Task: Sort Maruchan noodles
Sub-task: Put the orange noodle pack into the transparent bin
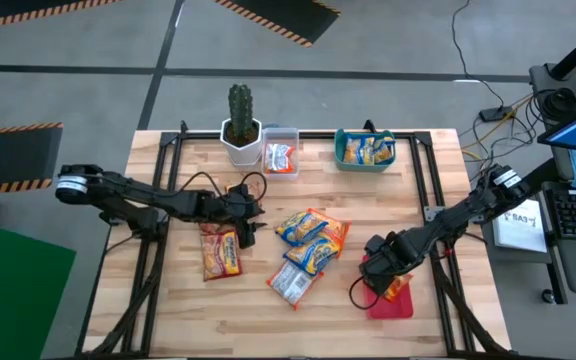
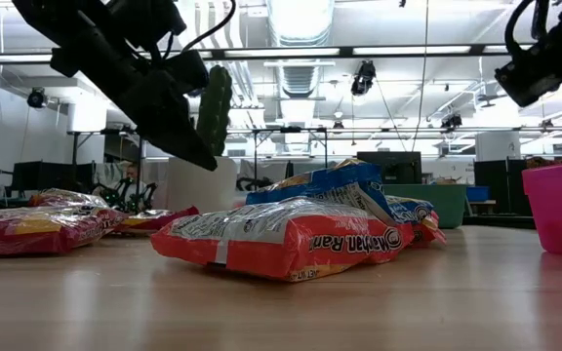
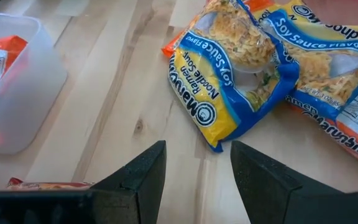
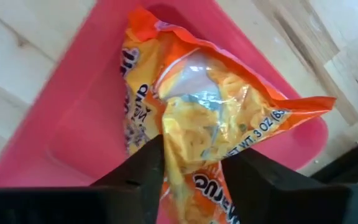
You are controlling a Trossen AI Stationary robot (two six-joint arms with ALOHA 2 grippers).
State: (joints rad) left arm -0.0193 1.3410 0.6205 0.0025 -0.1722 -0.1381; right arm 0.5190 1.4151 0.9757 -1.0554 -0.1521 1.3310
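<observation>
Orange packet [image 4: 210,130]: we see it in red tray [image 4: 73,124], between right gripper [image 4: 194,165] fingers, pinched.
Left gripper [image 3: 197,168]: spread, empty, near blue-yellow packet [image 3: 229,74].

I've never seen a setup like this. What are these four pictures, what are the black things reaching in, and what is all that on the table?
They show one moment from four cameras: one overhead, one at table height, and one on each arm's wrist. The black things are two robot arms with two-finger grippers, sorting ramen packets.

The left gripper hangs open and empty above the wooden table, facing a blue-and-yellow packet in the central pile. The right gripper pinches an orange packet over the pink bin.

More packets lie near the left arm. At the back stand a potted cactus, a clear box and a teal bin, both bins already holding packets.
</observation>
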